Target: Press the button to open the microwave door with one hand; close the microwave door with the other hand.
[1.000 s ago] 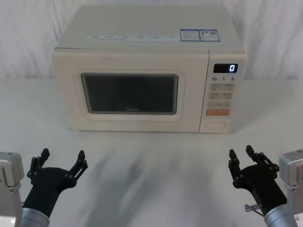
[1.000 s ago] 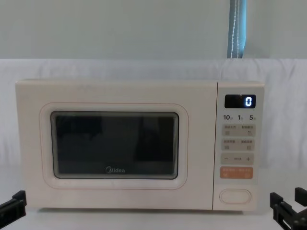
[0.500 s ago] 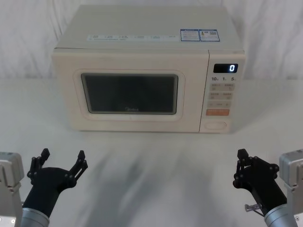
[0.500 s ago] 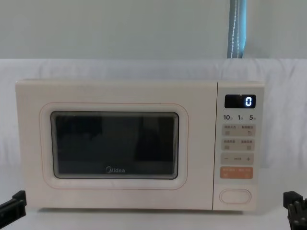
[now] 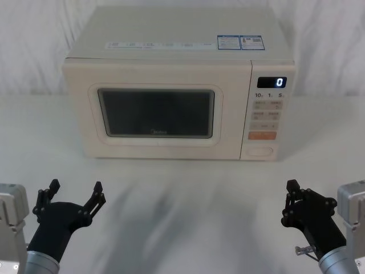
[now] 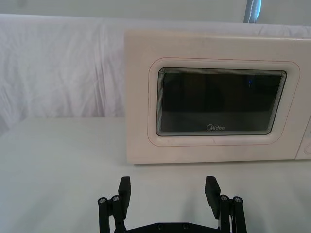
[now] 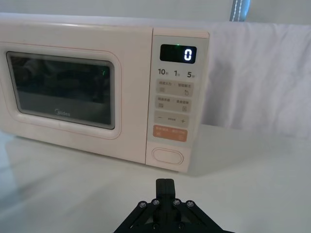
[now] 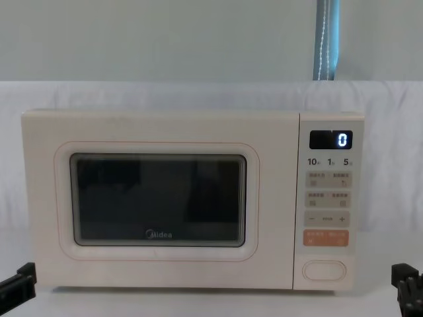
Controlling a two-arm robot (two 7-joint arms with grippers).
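Since the button (image 5: 259, 151) is sitting low on the microwave (image 5: 171, 68) opposite my right gripper (image 5: 292, 189), I am pinching those fingers together for poking, while my left gripper (image 5: 74, 191) is waiting splayed wide.

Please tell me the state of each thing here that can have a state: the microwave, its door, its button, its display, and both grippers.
microwave: standing on the table, upright.
microwave door: closed, flush with the front.
button: not pressed, nothing touching it.
display: lit, showing 0.
left gripper: open, low in front of the door, holding nothing.
right gripper: shut, low in front of the keypad, holding nothing.
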